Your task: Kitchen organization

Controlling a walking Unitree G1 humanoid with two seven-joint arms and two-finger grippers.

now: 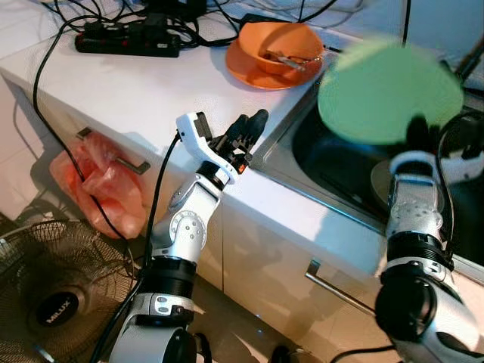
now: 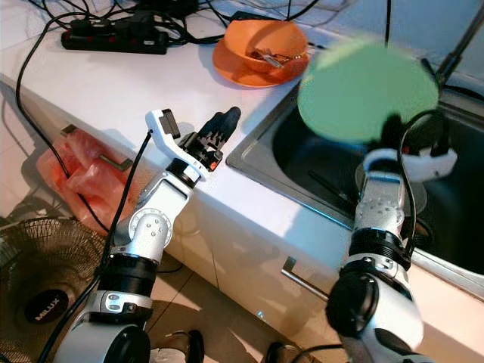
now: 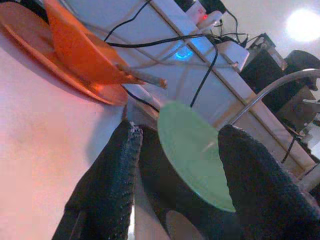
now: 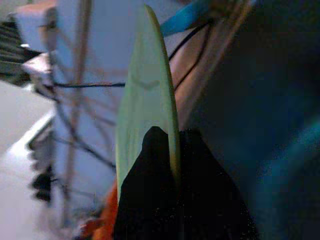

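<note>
The green plate (image 1: pixel 389 91) is up in the air over the sink (image 1: pixel 333 162), blurred, pinched by its lower edge in the right gripper (image 1: pixel 418 134) — both black fingers pressed onto the rim. The left gripper (image 1: pixel 246 136) rests at the counter (image 1: pixel 136 98) edge beside the sink, fingers spread, holding nothing. Further back sits an orange bowl (image 1: pixel 286 45) on an orange plate (image 1: pixel 246 68) — then a black power strip (image 1: pixel 125 38).

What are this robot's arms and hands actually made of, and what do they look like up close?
Both arms are silver-grey metal segments joined by round black collars, with black cables running alongside. The left gripper has two long black fingers with a rough, knitted-looking surface and a white bracket at the wrist. The right gripper has the same black fingers beyond a white wrist ring.
</note>
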